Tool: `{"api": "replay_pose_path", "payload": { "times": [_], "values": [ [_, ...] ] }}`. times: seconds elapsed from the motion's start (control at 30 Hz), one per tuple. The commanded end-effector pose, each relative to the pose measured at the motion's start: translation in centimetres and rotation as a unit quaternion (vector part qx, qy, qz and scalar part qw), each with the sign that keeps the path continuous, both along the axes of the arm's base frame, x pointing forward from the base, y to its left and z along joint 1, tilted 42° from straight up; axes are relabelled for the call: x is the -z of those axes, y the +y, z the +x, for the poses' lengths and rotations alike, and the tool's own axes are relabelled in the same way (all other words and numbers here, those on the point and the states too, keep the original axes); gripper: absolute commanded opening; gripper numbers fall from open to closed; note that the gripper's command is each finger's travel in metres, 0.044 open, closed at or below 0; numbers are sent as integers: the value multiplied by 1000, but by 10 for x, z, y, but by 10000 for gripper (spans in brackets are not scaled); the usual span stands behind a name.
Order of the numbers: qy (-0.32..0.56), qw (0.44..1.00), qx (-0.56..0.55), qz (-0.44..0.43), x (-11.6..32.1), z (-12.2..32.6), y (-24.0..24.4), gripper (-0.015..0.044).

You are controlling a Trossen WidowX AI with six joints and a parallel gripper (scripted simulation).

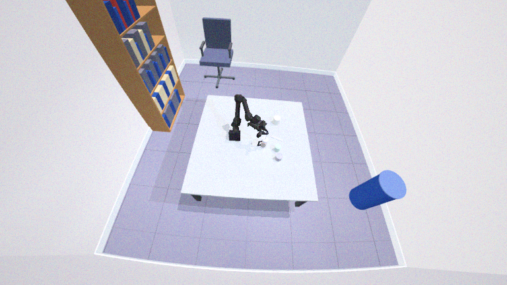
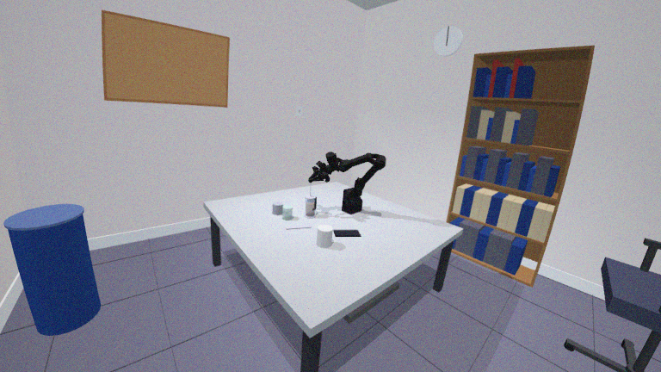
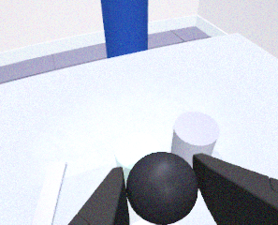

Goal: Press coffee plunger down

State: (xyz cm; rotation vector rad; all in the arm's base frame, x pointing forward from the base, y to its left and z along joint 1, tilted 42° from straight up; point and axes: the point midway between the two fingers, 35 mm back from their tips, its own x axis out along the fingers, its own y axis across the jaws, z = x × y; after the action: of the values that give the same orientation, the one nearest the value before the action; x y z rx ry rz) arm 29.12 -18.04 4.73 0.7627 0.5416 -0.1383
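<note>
The dark plunger knob [image 3: 161, 187] is clamped between the two black fingers. Its thin rod is cut off by the frame's lower edge, and the press [image 2: 310, 205], upright on the white surface [image 2: 341, 270], is barely resolved from afar.

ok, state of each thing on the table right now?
gripper: shut on the plunger knob
plunger knob: raised, not yet pressed down
coffee press: upright
white cup: upright
grey cup: upright
green cup: upright
black slab: lying flat
</note>
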Motion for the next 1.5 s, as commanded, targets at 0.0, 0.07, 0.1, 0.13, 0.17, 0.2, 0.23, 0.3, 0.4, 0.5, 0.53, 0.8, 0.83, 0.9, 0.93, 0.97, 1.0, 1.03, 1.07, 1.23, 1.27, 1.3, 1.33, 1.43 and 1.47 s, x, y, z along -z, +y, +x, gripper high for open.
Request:
{"api": "replay_pose_path", "payload": {
  "times": [0.0,0.07,0.1,0.13,0.17,0.2,0.23,0.3,0.4,0.5,0.53,0.8,0.83,0.9,0.93,0.97,1.0,1.03,1.07,1.23,1.27,1.3,1.33,1.43,1.47],
  "values": [
    [22,1000,-6,18,21,-4,14,118],
    [22,1000,-6,18,24,-3,16,118],
    [22,1000,-6,18,25,-3,17,118],
    [22,1000,-6,18,27,-3,18,118],
    [22,1000,-6,18,28,-2,19,118],
    [22,1000,-6,18,29,-2,20,118],
    [22,1000,-6,18,31,-2,21,118],
    [22,1000,-6,18,33,-1,23,118],
    [22,1000,-6,18,37,0,26,118],
    [22,1000,-6,18,41,1,30,118],
    [22,1000,-6,18,42,1,31,118],
    [21,1000,-5,18,52,4,39,118],
    [21,1000,-5,18,53,5,40,118],
    [21,1000,-5,19,55,6,43,118],
    [21,1000,-5,19,56,6,44,118],
    [21,1000,-5,19,58,7,45,118],
    [20,1000,-5,19,59,7,46,118],
    [20,1000,-5,19,60,8,47,118],
    [20,1000,-5,19,61,9,48,118],
    [19,1000,-5,19,65,14,51,118],
    [19,1000,-5,19,66,15,52,118],
    [19,1000,-5,20,66,16,52,118],
    [18,1000,-5,20,67,18,52,118],
    [18,1000,-5,20,68,20,51,118],
    [18,1000,-5,20,68,21,51,118]
  ]
}}
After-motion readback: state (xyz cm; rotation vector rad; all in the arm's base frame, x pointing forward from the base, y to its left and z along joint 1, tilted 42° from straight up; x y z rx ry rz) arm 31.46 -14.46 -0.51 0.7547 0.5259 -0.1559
